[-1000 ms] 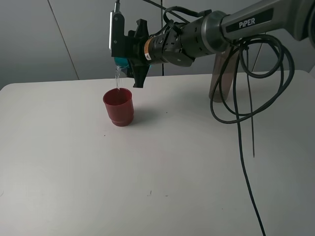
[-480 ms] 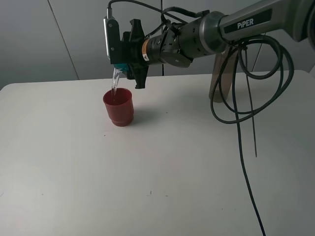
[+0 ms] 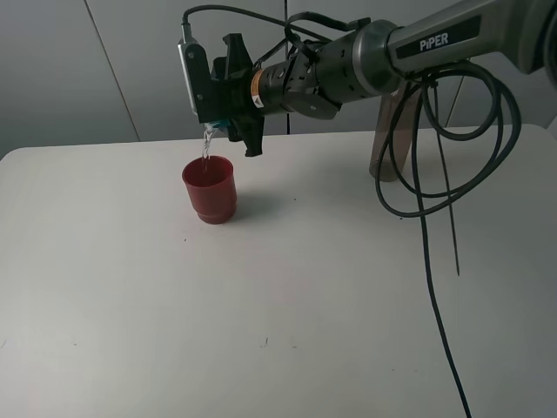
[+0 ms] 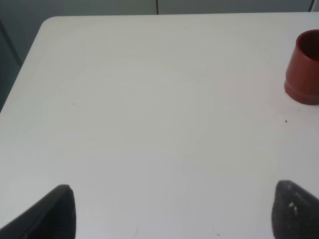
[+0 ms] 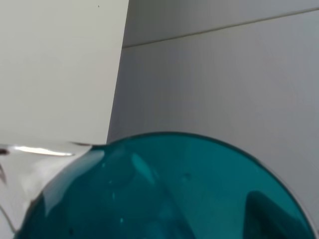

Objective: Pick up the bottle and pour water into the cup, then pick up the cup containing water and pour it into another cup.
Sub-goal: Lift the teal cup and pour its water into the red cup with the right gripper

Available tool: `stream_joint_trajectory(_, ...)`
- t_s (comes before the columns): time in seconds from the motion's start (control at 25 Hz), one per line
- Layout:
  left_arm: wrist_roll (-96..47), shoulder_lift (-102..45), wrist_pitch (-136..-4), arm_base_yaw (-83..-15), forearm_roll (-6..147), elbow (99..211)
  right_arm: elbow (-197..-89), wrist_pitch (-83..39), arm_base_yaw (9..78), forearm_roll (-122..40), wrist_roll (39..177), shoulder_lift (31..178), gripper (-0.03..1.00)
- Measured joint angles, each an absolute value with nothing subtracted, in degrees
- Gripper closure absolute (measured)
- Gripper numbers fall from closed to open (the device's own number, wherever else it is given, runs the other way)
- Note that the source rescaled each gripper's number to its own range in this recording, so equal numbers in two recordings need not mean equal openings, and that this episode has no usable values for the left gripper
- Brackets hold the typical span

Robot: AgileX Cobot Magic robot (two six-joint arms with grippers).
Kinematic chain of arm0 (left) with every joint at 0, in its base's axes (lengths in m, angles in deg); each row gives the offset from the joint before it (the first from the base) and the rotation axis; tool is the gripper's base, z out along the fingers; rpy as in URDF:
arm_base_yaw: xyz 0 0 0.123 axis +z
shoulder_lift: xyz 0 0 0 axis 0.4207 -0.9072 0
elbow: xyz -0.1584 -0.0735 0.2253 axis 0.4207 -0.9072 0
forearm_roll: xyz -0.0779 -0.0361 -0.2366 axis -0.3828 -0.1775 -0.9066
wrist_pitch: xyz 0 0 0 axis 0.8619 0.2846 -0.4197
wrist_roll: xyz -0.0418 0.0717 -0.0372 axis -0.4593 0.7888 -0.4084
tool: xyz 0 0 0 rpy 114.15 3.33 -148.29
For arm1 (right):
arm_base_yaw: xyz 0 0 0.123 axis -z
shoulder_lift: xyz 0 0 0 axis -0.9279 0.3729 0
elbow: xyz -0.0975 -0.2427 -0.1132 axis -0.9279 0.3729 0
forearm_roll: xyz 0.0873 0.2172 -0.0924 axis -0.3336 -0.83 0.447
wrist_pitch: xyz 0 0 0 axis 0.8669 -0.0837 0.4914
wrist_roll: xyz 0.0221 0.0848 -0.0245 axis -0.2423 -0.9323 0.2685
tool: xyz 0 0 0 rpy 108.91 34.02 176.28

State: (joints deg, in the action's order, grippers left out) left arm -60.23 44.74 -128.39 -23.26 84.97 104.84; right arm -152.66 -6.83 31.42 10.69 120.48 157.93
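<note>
My right gripper [image 3: 230, 115] reaches across to the left side of the table and is shut on the cup [image 3: 219, 127], a translucent teal tumbler tipped steeply on its side. A thin stream of water [image 3: 206, 144] falls from its rim into the other cup [image 3: 209, 189], dark red and upright on the table directly below. In the right wrist view the teal cup [image 5: 164, 194] fills the lower frame. The red cup [image 4: 304, 69] also shows in the left wrist view, far from my open, empty left gripper [image 4: 174, 214]. The grey-brown bottle [image 3: 384, 150] stands at the back right behind the cables.
Black cables [image 3: 426, 218] hang from the right arm and trail over the right side of the white table [image 3: 287, 296]. A grey wall rises behind the table's far edge. The left arm is outside the exterior high view.
The right wrist has rolled further, so the teal cup tips more steeply. Water keeps streaming into the red cup. The red cup and the bottle have not moved.
</note>
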Motion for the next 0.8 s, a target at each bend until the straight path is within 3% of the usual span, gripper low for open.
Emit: stream_joint_trajectory(0.8,-60.2,44.7,-128.4,-23.3,85.0,104.8,-152.7,-6.3,31.4,10.7,134.2,157.9,0.93)
